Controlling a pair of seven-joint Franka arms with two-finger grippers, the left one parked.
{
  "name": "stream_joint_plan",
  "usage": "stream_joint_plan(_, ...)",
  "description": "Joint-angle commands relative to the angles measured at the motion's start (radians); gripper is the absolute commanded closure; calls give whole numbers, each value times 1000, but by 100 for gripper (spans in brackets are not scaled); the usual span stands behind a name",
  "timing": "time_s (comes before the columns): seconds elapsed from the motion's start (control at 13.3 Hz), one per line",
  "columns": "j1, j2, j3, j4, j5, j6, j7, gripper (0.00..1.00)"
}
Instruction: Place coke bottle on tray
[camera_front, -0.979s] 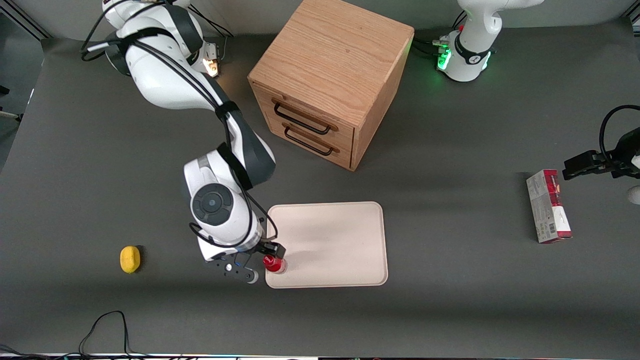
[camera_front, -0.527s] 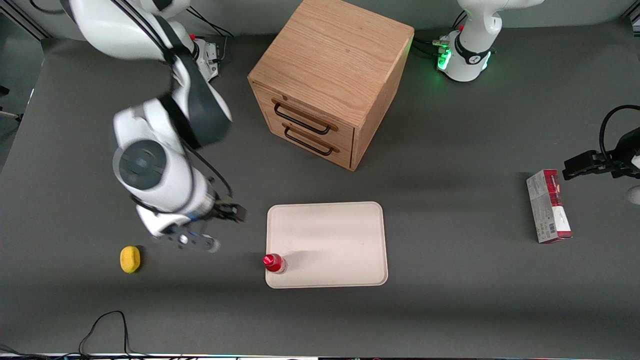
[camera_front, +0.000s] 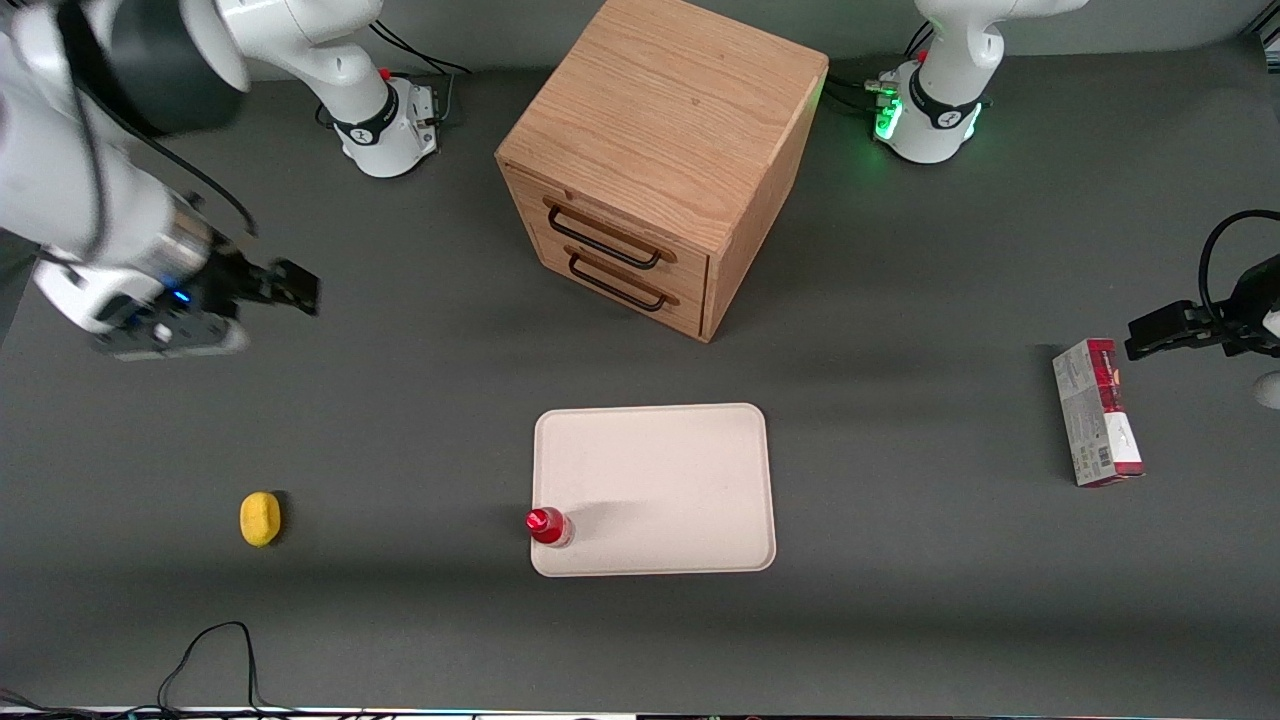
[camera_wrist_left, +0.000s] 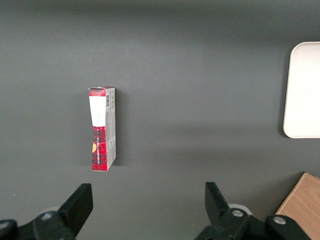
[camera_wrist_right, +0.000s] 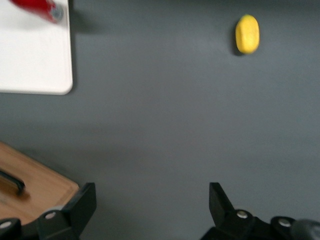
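1. Coke bottle (camera_front: 549, 526): a tiny clear plastic bottle with a red cap and red label, standing upright on the tray (camera_front: 660, 470), in the tray's corner nearest the front camera on the working arm's side, just inside the rim. In the right wrist view only part of its red body (camera_wrist_right: 37, 9) shows, on the tray's edge (camera_wrist_right: 35, 70).
2. That tray is a flat cream-white rectangle with rounded corners and a low raised rim, matte in finish; apart from the bottle its surface is bare.
3. Right arm's hand (camera_front: 285, 285): raised over the desk (camera_front: 400, 400) toward the working arm's end, well apart from the bottle and tray; its black fingers (camera_wrist_right: 80, 207) are spread wide and hold nothing.
4. A yellow rounded lemon-like object (camera_front: 260, 519) lies on the dark grey matte desk, well apart from the tray toward the working arm's end; it also shows from the right wrist (camera_wrist_right: 247, 34).
5. A wooden two-drawer cabinet (camera_front: 665, 165) with visible oak-like grain and dark metal bar handles stands farther from the front camera than the tray.
6. A red-and-white carton (camera_front: 1097, 412) lies flat toward the parked arm's end; its print is too small to read, though a barcode shows near one end (camera_wrist_left: 102, 129).
7. Nothing stands between the bottle and the hand.
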Motion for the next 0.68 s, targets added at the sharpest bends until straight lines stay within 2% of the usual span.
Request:
stream_joint_plan(0.0,8,-59,-46,-46,23,-32,-114,0)
stream_joint_plan(0.3,-4,-55,-43,-37,23,-50,-99,0)
stream_joint_plan(0.38,-62,-44,-13,-22,26,-62,-99,0)
stream_joint_plan(0.45,-151,-33,74,3,37,-91,-111,0)
stream_joint_plan(0.53,-191,-11,122,36,38,-125,-114,0)
stream_joint_plan(0.6,-190,8,122,64,38,-137,-113,0)
